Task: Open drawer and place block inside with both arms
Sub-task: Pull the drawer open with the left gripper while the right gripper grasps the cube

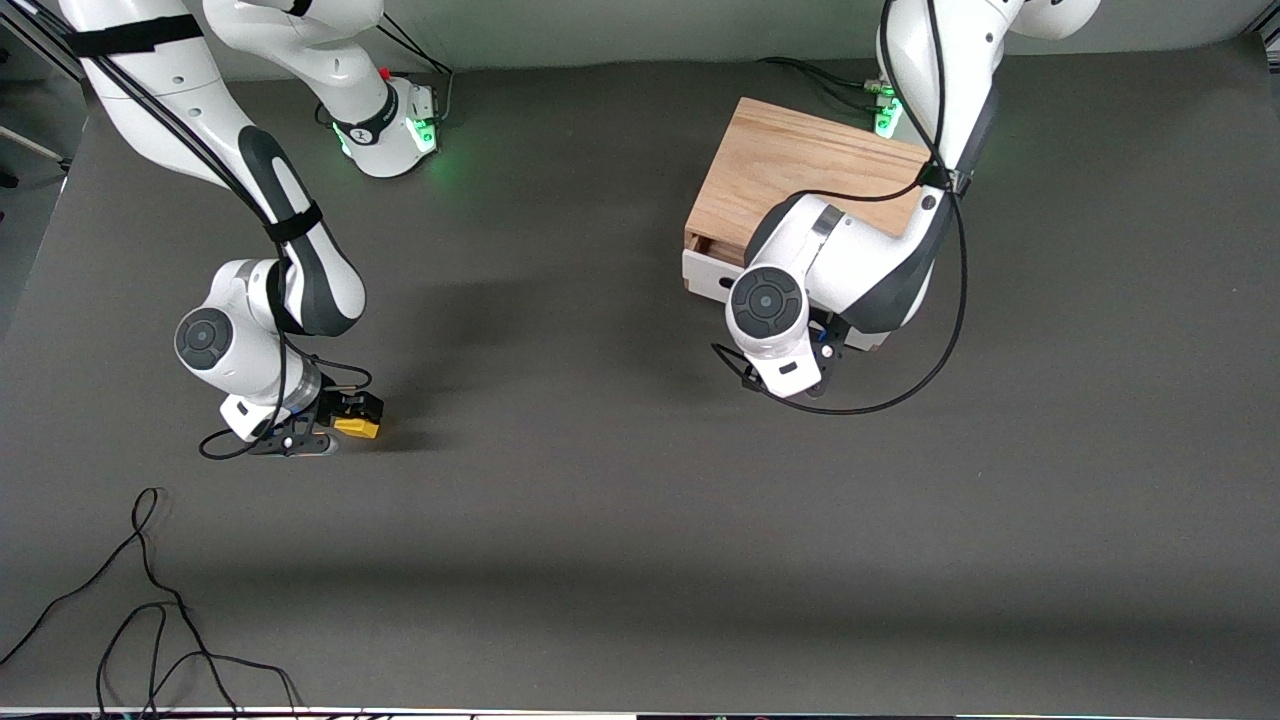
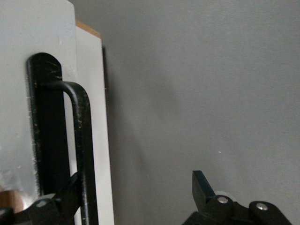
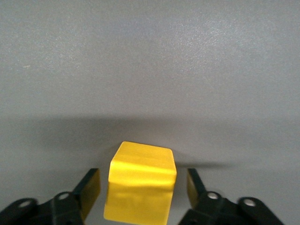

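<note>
Right wrist view: the right gripper [image 3: 143, 187] is spread, one finger [image 3: 89, 187] on each side of the yellow block [image 3: 142, 180], with a gap showing on both sides (not pinching it).
Block: sits on the grey table mat [image 3: 150, 70], square between the fingers; in the front view the block [image 1: 358, 427] lies toward the right arm's end of the table, well apart from the cabinet [image 1: 790, 180].
Right gripper, front view: low at the mat, right gripper [image 1: 335, 420] around the block.
Left wrist view: the left gripper [image 2: 136, 197] is spread wide; one finger [image 2: 70, 192] lies against the black wire handle [image 2: 82, 140], the other finger [image 2: 202, 187] stands clear over bare mat.
Handle: mounted on the white front panel [image 2: 28, 37] of the drawer.
Left gripper, front view: mostly hidden under the arm's wrist, left gripper [image 1: 815, 365] just in front of the drawer [image 1: 712, 272].
Drawer: pulled out slightly, a narrow strip of its inside showing under the cabinet top (how far exactly cannot be judged).
Cabinet: light oak box, toward the left arm's end of the table, near that arm's base.
Loose cable [image 1: 150, 610]: black, lying on the mat nearer the front camera than the block.
</note>
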`<action>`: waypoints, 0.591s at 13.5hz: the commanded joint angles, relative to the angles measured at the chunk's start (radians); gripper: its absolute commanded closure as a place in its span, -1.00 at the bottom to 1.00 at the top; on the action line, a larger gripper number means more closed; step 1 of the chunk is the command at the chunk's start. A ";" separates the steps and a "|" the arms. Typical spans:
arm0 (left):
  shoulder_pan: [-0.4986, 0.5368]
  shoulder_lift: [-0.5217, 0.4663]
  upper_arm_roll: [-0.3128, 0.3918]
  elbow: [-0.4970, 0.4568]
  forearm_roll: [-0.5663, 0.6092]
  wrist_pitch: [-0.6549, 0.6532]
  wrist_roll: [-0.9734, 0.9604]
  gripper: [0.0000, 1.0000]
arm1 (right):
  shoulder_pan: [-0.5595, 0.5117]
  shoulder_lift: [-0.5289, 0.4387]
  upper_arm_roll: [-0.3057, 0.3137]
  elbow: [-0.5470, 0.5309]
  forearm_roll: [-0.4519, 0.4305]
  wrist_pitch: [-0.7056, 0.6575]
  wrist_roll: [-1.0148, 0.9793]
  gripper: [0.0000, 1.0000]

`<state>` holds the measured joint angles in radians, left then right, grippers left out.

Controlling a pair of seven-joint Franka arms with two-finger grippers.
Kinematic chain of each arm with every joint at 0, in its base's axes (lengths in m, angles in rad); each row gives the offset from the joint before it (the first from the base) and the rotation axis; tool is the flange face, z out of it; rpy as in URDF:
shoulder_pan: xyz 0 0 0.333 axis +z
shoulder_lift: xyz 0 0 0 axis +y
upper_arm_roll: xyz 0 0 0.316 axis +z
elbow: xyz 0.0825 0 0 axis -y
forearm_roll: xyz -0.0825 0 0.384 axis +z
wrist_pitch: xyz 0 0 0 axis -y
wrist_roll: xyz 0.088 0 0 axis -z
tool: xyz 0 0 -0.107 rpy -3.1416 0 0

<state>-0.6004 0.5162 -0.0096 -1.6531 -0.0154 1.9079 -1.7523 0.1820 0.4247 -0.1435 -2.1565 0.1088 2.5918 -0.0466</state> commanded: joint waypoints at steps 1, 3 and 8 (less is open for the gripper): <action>0.008 0.036 0.000 0.059 0.003 0.054 0.030 -1.00 | 0.001 0.003 -0.002 0.001 0.015 0.019 -0.012 -0.51; 0.013 0.051 0.000 0.091 0.000 0.071 0.028 -1.00 | 0.001 0.006 -0.002 0.001 0.015 0.019 -0.012 -0.37; 0.016 0.117 0.000 0.183 -0.004 0.071 0.025 -1.00 | 0.002 0.000 -0.002 0.007 0.015 0.011 -0.013 -0.05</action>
<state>-0.5869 0.5767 -0.0090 -1.5564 -0.0159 1.9642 -1.7387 0.1820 0.4256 -0.1437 -2.1561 0.1092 2.5927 -0.0466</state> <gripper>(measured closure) 0.000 0.436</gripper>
